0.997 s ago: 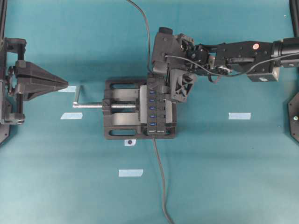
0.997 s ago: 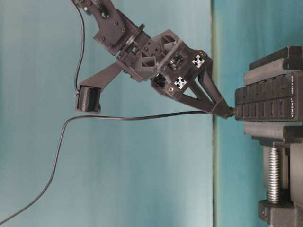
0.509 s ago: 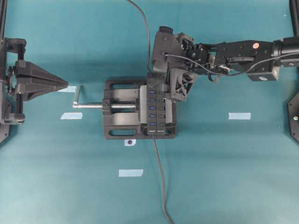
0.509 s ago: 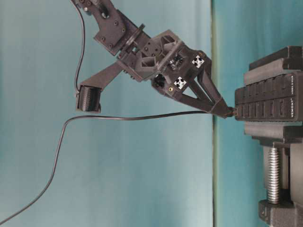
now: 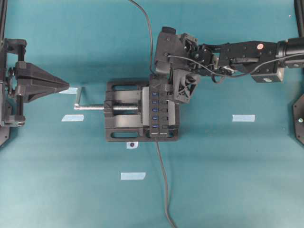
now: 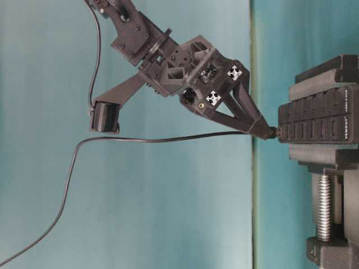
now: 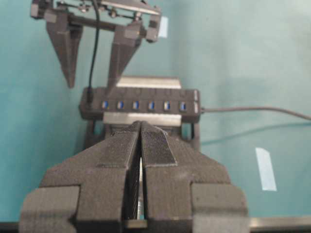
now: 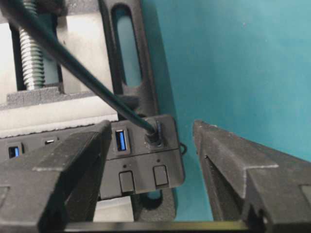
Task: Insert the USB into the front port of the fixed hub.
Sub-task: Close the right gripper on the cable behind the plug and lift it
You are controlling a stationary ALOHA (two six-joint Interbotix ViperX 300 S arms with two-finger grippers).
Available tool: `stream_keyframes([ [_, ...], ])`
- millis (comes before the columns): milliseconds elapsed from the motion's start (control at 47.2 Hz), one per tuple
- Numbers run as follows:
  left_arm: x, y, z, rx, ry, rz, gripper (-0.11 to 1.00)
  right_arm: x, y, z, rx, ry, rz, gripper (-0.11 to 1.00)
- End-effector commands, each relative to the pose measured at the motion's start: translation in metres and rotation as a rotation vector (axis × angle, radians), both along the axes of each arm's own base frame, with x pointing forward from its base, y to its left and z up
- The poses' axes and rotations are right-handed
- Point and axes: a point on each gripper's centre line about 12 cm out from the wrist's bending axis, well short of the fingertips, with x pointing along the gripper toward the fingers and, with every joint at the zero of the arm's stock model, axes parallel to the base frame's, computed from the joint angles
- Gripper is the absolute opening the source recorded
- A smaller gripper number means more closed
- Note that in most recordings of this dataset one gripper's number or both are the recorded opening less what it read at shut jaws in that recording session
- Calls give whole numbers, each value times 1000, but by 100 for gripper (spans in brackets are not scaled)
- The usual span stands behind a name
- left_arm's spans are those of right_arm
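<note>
Mostly hidden USB [image 8: 154, 136] seated in fixed hub [image 8: 141, 160], right gripper [image 8: 150, 160] spread, cable cropped.

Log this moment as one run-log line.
step: release after plugging | plug: seated in end port of hub | right gripper: open, straddling plug | left gripper: shut, idle | vise: clamps hub

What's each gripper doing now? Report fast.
Left gripper: shut, holding nothing.
Right gripper: open, straddling the USB plugged into the fixed hub.
</note>
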Motion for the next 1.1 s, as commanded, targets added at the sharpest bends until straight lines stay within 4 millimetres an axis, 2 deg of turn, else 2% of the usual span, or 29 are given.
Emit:
stream_keyframes([
  [0,1,1,4,1,-12,3,0,6,-2,15,-18,-45,6,65],
  [466,1,1,5,3,-15,3,0,6,-2,13,-18,-43,6,57],
  [551,1,1,5,1,-18,3,0,7,-2,14,-20,-54,6,51],
  [848,0,1,6,-10,-22,7,0,8,-3,18,-23,-73,3,11],
  [954,0,1,5,-14,-21,9,0,7,-2,16,-19,-60,3,5],
  [1081,0,1,5,-13,-21,8,0,6,-2,15,-13,-47,1,4],
])
